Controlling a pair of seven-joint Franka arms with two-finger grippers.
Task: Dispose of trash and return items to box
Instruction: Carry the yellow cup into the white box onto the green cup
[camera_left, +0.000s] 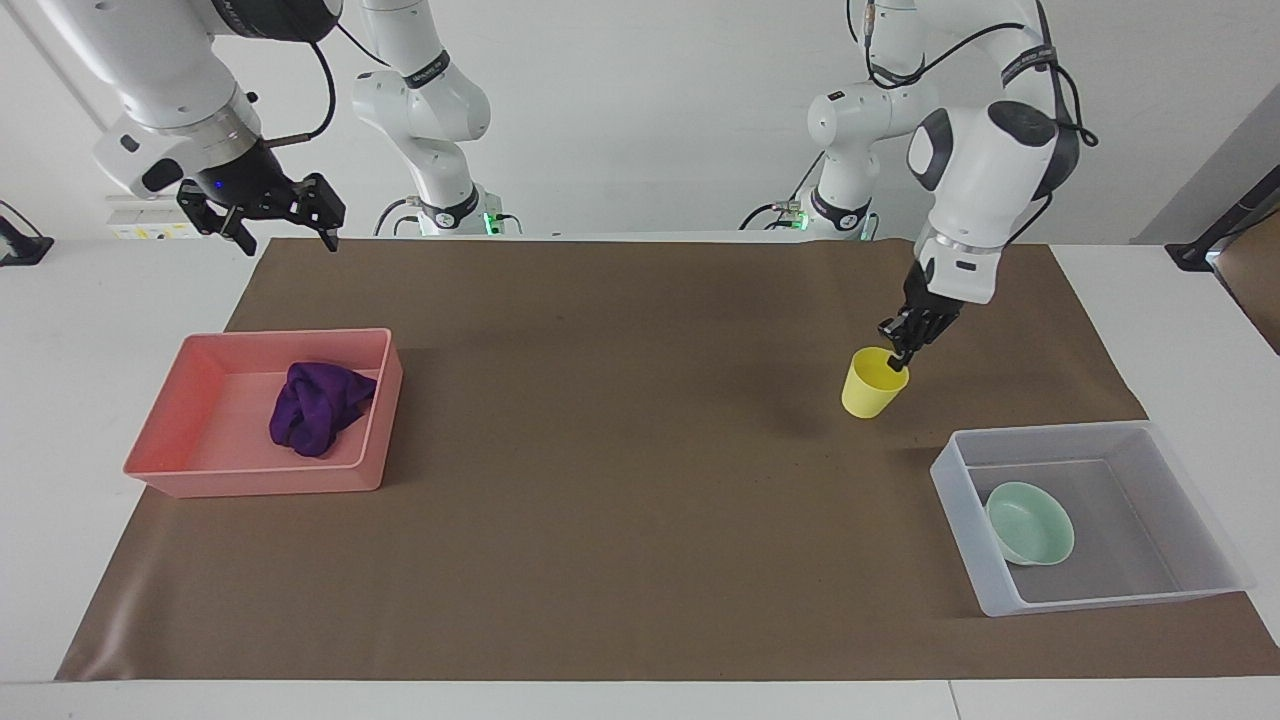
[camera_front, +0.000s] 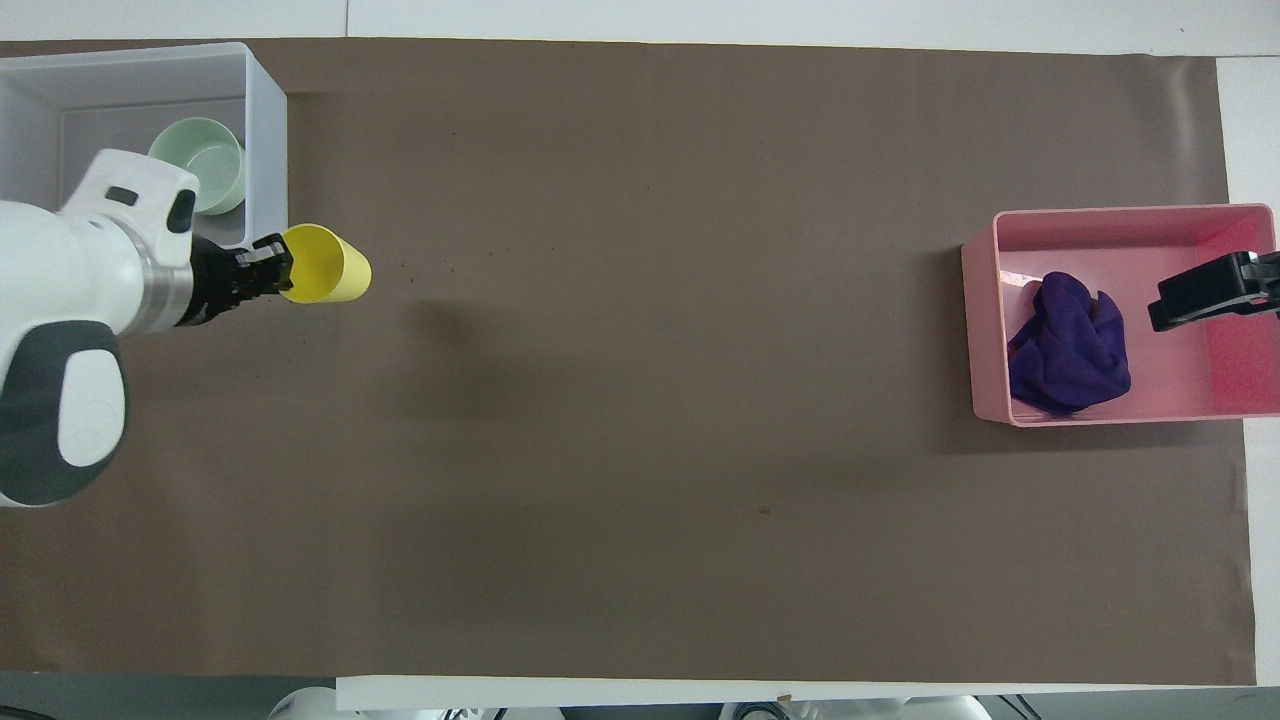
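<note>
**Cup in the air, rag in the pink tray**

Both views are showing the left gripper pinching the rim of the yellow cup, carrying it above the mat beside the box, which is holding the mint-green bowl. The crumpled purple rag is lying in the pink tray. The right gripper is hanging spread wide, empty, high over the pink tray.

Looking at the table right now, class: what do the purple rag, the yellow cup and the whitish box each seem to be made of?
Purple rag: soft cloth, matte, crumpled into folds.
Yellow cup: likely plastic, smooth, evenly coloured, held by the left claw.
Whitish box: apparently translucent plastic; the brown mat shows faintly through its walls.
</note>
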